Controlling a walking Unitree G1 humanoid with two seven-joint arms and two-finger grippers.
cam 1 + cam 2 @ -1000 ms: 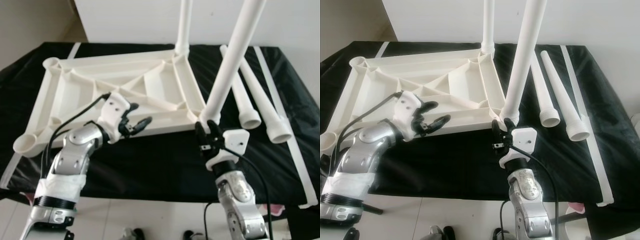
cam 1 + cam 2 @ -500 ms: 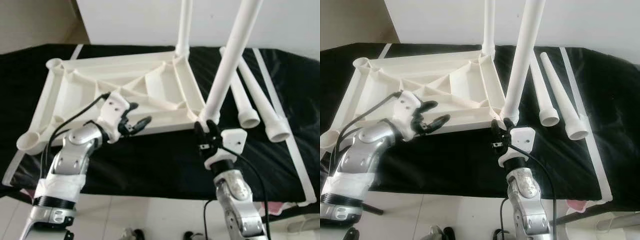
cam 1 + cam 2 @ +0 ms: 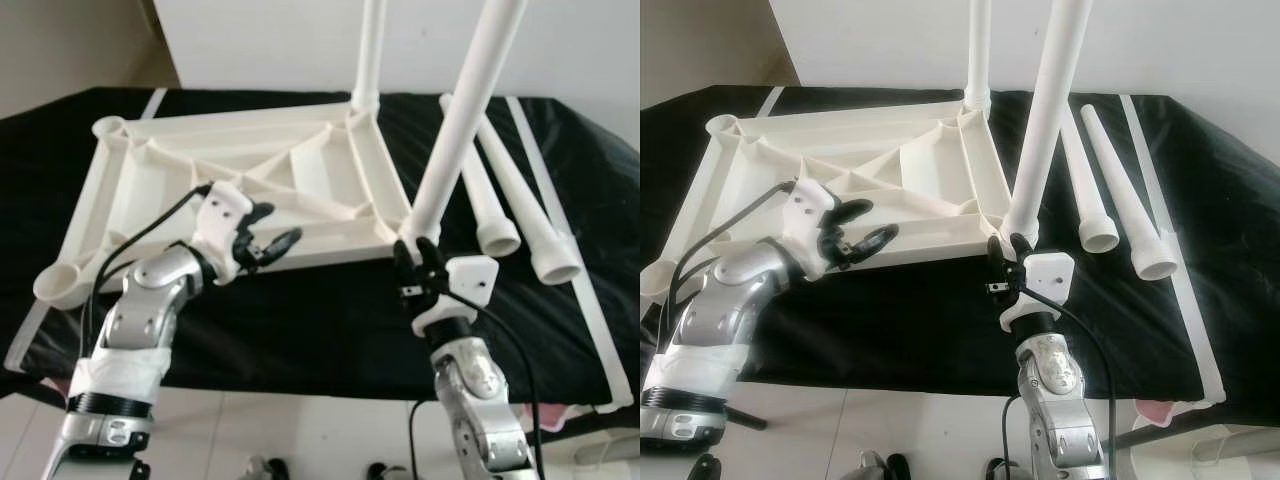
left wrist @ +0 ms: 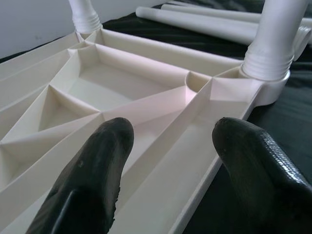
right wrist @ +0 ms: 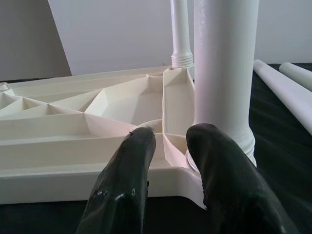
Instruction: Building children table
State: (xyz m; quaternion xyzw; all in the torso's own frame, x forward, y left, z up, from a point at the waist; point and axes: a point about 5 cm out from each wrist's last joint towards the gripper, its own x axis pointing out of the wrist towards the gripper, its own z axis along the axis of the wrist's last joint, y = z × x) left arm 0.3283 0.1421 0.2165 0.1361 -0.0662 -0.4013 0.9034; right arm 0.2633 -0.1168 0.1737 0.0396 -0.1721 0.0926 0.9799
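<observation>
Little has shifted: the right gripper [image 3: 1006, 252] hovers narrowly parted, perhaps touching the smooth leg [image 3: 1045, 130], while the left gripper [image 3: 270, 240] gapes empty over the ribbed white tabletop [image 3: 240, 185] upside-down on black cloth [image 3: 320, 320], two loose tapered legs [image 3: 520, 190] beyond.

Upturned white tabletop [image 3: 240, 180], two legs [image 3: 455, 130] fitted

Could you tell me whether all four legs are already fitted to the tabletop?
No, two legs lie loose on the black cloth beside it.
</observation>
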